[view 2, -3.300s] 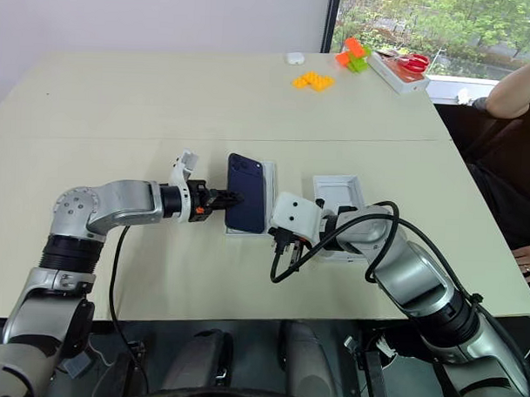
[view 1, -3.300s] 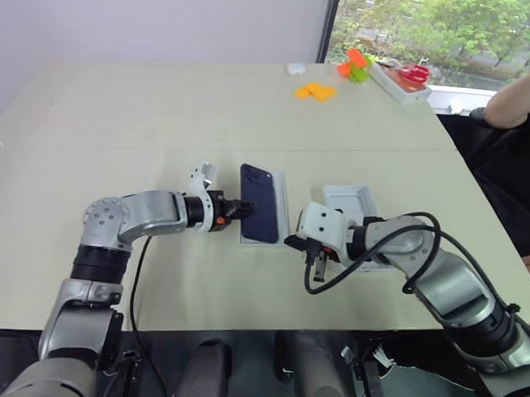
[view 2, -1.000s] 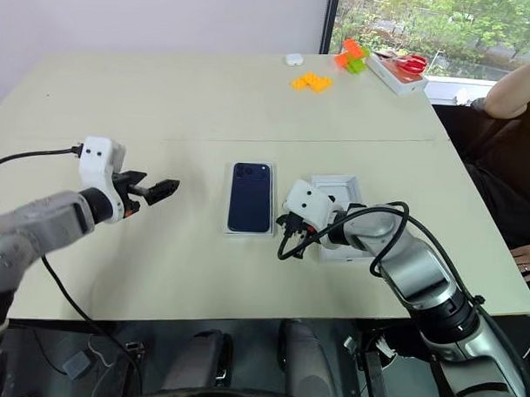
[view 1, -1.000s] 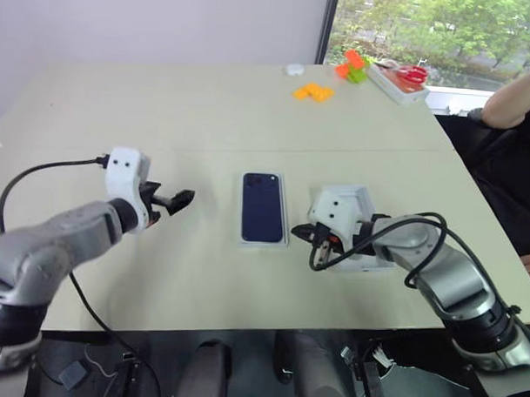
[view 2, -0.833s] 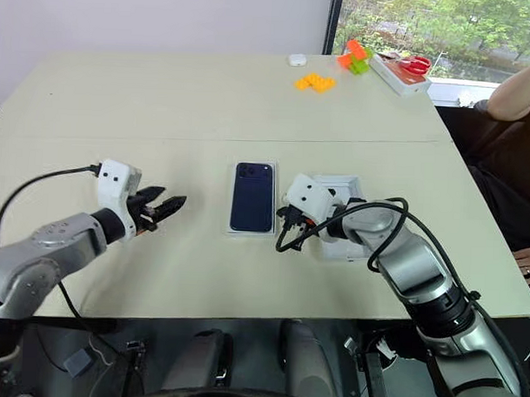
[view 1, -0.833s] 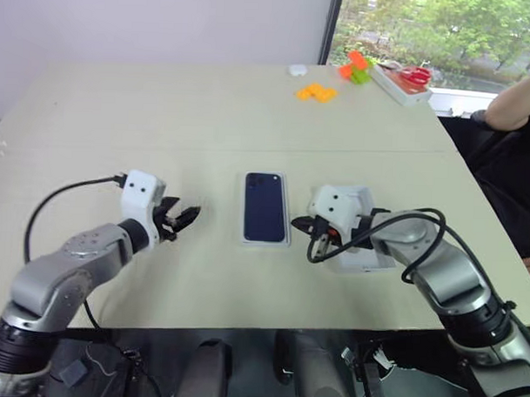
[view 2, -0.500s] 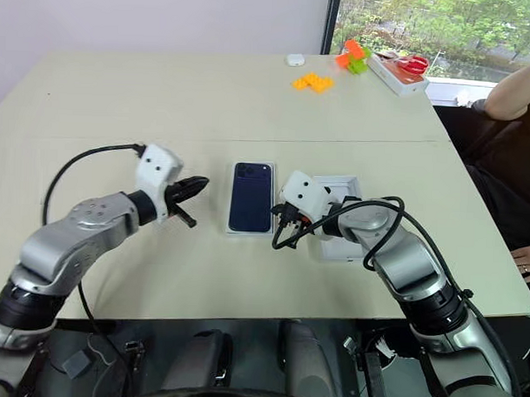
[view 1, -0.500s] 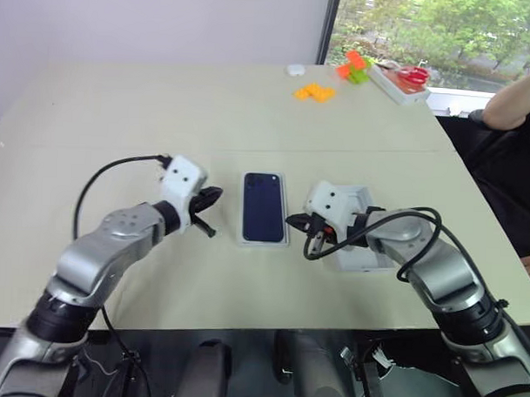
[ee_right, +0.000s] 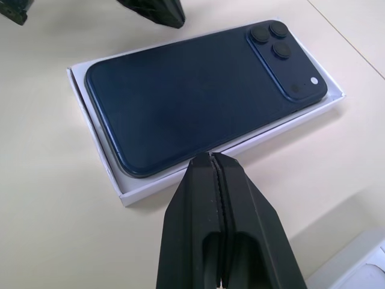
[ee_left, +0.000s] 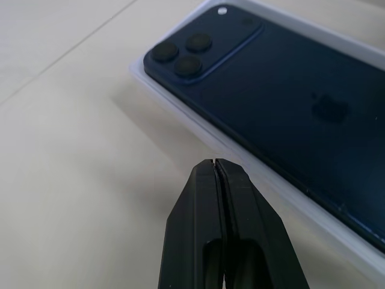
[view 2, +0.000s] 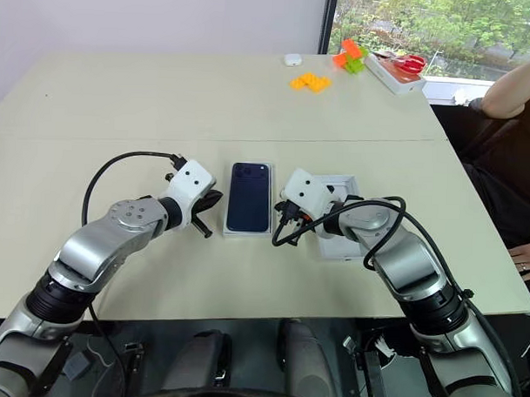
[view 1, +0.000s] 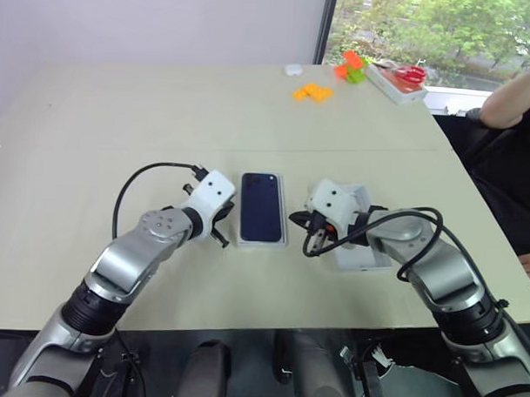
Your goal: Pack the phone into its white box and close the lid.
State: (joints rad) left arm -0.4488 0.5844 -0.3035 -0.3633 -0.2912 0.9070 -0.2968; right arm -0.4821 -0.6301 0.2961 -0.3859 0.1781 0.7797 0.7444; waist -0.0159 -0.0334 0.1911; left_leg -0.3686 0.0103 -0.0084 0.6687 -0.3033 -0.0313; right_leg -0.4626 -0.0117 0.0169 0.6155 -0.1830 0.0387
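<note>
The dark blue phone (view 1: pixel 263 207) lies flat, back up, inside the shallow white box (ee_right: pixel 108 173) at the middle of the table. My left gripper (ee_left: pixel 214 162) is shut and empty, with its tip just off the box's left long side near the phone's camera lenses (ee_left: pixel 183 55). On the opposite side my right gripper (ee_right: pixel 210 158), also shut and empty, hovers close to the box's right long edge. The lid (view 1: pixel 364 256) lies open side up right of the box, partly hidden under my right arm.
Orange blocks (view 1: pixel 313 92), a green and orange piece (view 1: pixel 352 65), a white tray with a red object (view 1: pixel 400 79) and a small white item (view 1: pixel 294 69) sit at the table's far right. A person's arm (view 1: pixel 512 92) rests beyond the right edge.
The phone, earlier propped at a tilt on the box, now lies flat in it. My left arm swung in from the left to the box's side and its gripper shut. The right gripper stayed put.
</note>
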